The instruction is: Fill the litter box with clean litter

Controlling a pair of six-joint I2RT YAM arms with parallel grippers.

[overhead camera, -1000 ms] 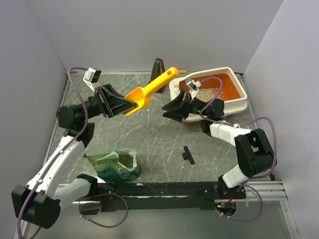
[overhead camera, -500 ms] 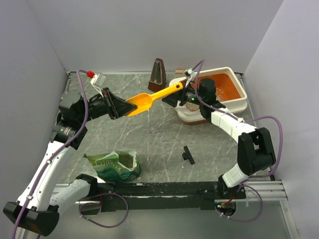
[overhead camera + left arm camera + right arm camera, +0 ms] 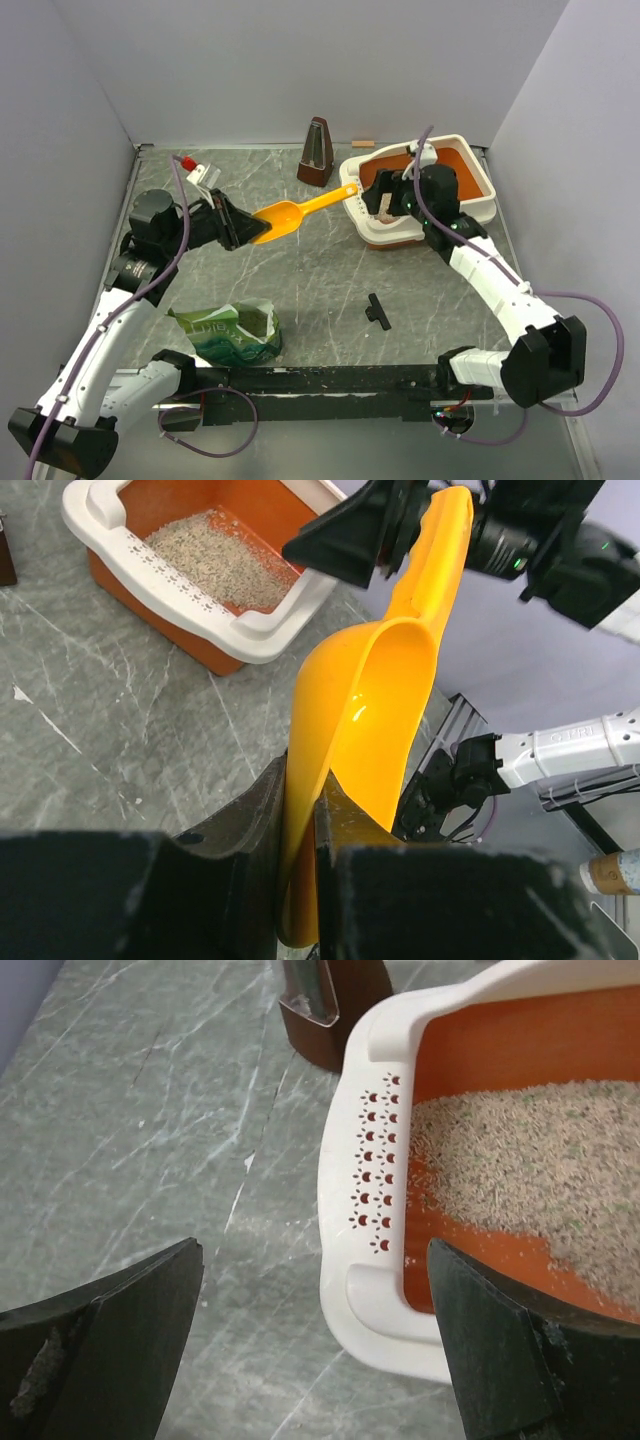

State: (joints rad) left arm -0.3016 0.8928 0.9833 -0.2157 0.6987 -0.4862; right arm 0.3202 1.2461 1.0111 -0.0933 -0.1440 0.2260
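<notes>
Pinching scoop [image 3: 285, 213]: left end effector [image 3: 240, 222] | right end effector [image 3: 315, 1255]: spread wider now, moved above litter box [image 3: 482, 208] rim

One litter box [image 3: 370, 1160], one scoop [image 3: 285, 218], one bag [image 3: 228, 333], one metronome [image 3: 318, 152].

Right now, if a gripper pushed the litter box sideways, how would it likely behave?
The litter box looks like stiff moulded plastic, so it should slide as one piece on the smooth table rather than flex. It sits low and wide, so tipping seems unlikely. The loose litter inside would probably shift if jolted.
</notes>
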